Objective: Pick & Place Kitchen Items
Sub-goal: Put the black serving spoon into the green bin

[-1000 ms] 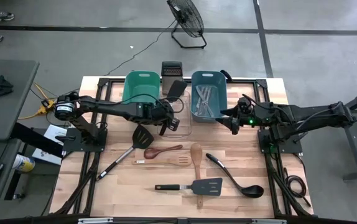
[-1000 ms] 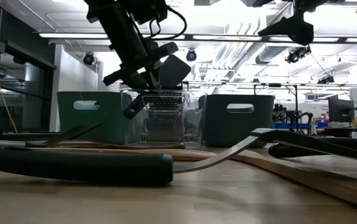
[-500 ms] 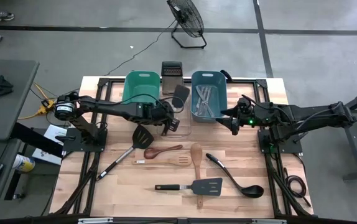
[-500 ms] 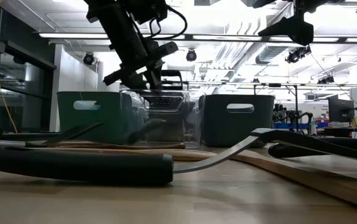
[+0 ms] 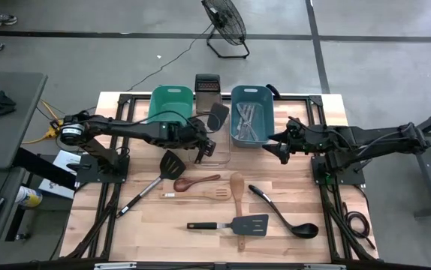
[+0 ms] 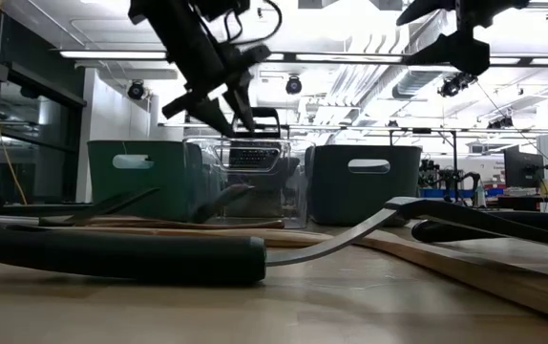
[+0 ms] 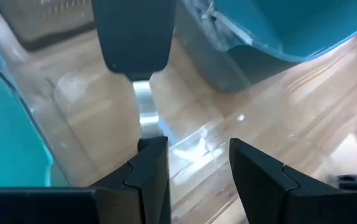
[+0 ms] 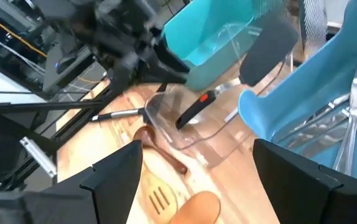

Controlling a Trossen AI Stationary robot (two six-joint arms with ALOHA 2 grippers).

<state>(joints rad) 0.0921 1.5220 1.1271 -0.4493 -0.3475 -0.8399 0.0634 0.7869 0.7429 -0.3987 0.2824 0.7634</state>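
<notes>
A black turner lies in the clear tub (image 5: 225,152) between the teal tub (image 5: 169,105) and the blue tub (image 5: 251,124). Its head (image 5: 218,114) leans up against the tub's far wall and its handle (image 8: 194,109) slants down to the floor. My left gripper (image 5: 200,150) hangs open above the handle end, and the silver neck (image 7: 142,107) shows beyond the tip of its left finger. My right gripper (image 5: 274,148) waits open near the blue tub. Wooden spoons (image 5: 236,187) and black utensils (image 5: 236,223) lie on the table's near half.
The blue tub holds several metal utensils (image 8: 352,112). A steel box grater (image 5: 206,83) stands behind the tubs. On the boards lie another black turner (image 5: 172,163), a dark wooden spoon (image 5: 197,182), a slotted wooden spatula (image 5: 200,194) and a black ladle (image 5: 284,214).
My left gripper has opened and let go of the black turner. The turner has dropped into the clear tub, where its head came to rest against the far wall. The gripper has since drawn up a little from the tub.
</notes>
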